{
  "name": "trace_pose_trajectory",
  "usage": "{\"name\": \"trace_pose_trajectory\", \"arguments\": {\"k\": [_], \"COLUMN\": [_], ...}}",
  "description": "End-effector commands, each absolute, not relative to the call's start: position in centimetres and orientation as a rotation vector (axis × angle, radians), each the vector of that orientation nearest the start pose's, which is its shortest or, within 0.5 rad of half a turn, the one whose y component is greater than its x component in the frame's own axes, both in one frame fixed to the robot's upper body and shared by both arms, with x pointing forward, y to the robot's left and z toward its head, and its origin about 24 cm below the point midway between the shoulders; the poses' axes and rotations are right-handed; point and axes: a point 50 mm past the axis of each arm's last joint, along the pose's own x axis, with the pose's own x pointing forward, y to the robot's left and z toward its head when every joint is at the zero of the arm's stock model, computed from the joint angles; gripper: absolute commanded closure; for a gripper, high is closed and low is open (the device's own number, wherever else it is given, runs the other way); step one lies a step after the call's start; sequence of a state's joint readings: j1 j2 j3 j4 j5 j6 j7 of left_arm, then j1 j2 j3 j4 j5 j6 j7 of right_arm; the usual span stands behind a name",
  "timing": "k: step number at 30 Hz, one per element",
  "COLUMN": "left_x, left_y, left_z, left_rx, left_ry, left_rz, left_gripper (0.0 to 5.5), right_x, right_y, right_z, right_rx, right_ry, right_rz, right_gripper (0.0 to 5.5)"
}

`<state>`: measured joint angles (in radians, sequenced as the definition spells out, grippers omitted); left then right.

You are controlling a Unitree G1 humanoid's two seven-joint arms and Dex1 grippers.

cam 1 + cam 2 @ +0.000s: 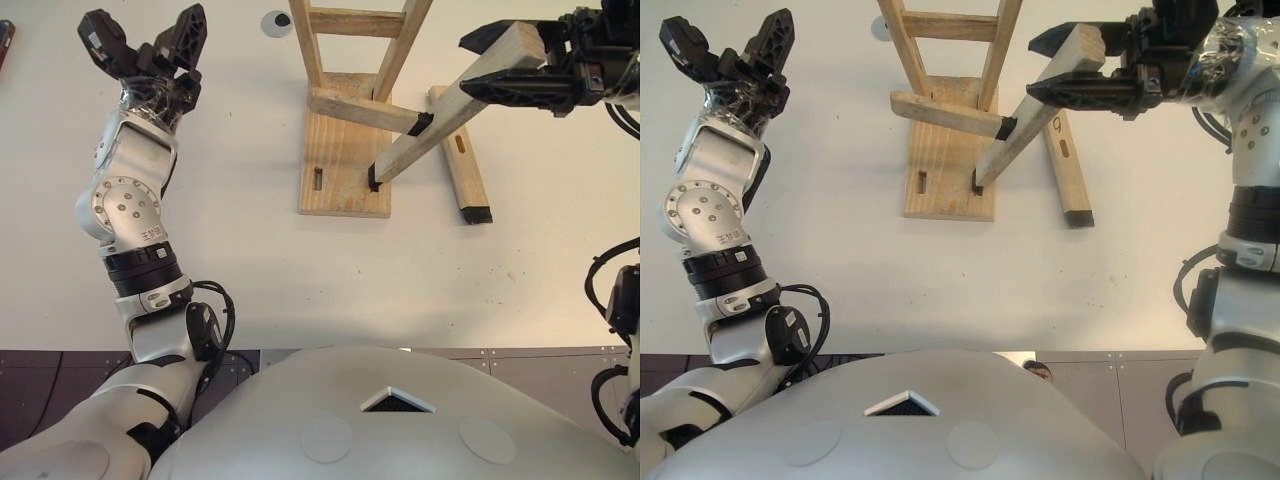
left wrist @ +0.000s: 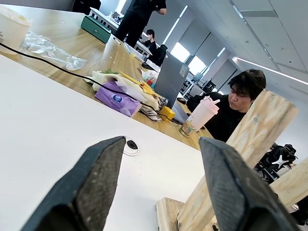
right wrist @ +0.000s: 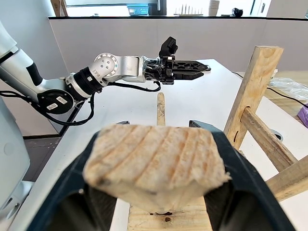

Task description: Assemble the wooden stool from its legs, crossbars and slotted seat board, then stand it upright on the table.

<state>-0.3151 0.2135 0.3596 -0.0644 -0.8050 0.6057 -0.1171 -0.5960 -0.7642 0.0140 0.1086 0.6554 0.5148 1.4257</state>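
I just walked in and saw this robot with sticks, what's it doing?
It is joining wooden parts. Its right gripper holds a leg tilted, with the lower end down on the seat board, which lies flat on the table. Two legs with a crossbar already stand in the board. The left gripper hangs open and empty.

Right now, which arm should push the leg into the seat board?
Probably right: its end effector grips the leg, lower end at the seat board. The left end effector hangs open and empty.
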Motion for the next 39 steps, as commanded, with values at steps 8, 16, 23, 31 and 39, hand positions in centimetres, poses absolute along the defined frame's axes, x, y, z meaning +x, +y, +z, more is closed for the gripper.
{"name": "trace_pose_trajectory", "arguments": {"k": [8, 16, 23, 31, 39], "left_x": [29.4, 28.8, 28.1, 27.0, 27.0], "left_y": [20.6, 20.8, 19.9, 19.0, 19.5], "left_z": [11.1, 10.5, 10.0, 9.6, 9.6], "left_rx": [-0.654, -0.675, -0.715, -0.731, -0.720], "left_ry": [0.010, -0.010, -0.037, -0.056, -0.055], "left_rz": [-0.143, -0.096, -0.074, -0.084, -0.071], "left_gripper": [2.73, 2.73, 2.73, 2.73, 2.73], "right_x": [30.1, 30.7, 31.8, 32.1, 32.6], "right_y": [-21.4, -21.9, -22.3, -21.8, -21.9], "right_z": [19.8, 19.9, 21.0, 21.2, 22.2], "right_rx": [-0.142, -0.181, -0.150, -0.196, -0.206], "right_ry": [0.235, 0.289, 0.401, 0.470, 0.439], "right_rz": [1.458, 1.440, 1.403, 1.400, 1.388], "right_gripper": [3.44, 3.44, 3.44, 3.44, 3.44]}}
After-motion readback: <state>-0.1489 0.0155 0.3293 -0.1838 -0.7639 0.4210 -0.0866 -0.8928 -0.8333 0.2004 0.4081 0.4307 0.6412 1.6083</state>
